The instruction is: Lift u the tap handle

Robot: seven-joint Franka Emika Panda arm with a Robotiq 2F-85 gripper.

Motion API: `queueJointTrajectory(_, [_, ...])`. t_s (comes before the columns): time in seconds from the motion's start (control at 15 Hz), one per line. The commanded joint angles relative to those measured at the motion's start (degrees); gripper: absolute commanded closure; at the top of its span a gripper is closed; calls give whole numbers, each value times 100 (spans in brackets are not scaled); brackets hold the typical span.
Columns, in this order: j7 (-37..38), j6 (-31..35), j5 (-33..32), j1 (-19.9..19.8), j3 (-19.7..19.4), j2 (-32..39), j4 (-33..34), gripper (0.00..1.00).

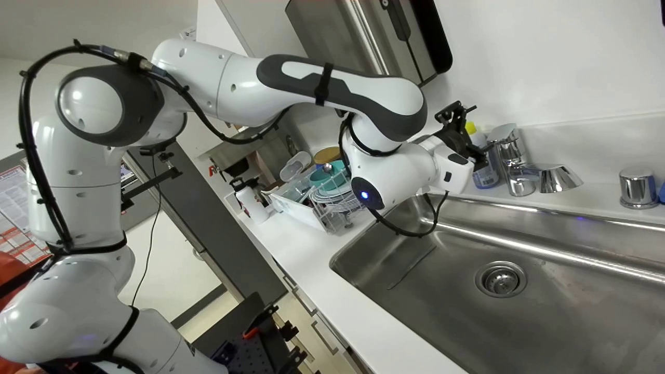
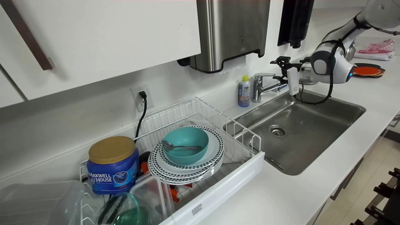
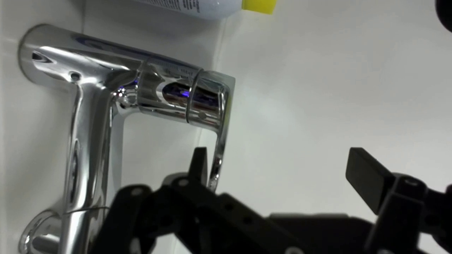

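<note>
Beside the sink tap (image 3: 102,74), claw (image 3: 277,162) spread wide, tap handle (image 3: 221,141) near 1 finger (image 3: 198,167)

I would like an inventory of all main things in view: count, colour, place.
counter: 1, white, along wall
sink: 1, silver, in counter
tap: 1, chrome, beside sink
tap handle: 1, chrome, atop tap
small fitting: 1, chrome, beside sink
bottle: 1, blue-white, yellow cap, beside tap
paper dispenser: 1, silver, on wall
dish rack: 1, white, on counter
plates: several (count unclear), white, in dish rack
bowl: 1, teal, on plates
spoon: 1, silver, in bowl
Maxwell House tub: 1, blue, beside plates
robot arm: 1, white, partly above sink
fingers: 2, black, apart, near tap handle
</note>
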Motion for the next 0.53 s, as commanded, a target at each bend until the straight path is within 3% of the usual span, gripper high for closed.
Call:
queueJointTrajectory(0.0, [-96, 280, 0, -76, 96, 124, 344, 0])
queueJointTrajectory(0.47, [-40, 487, 0, -15, 79, 354, 682, 0])
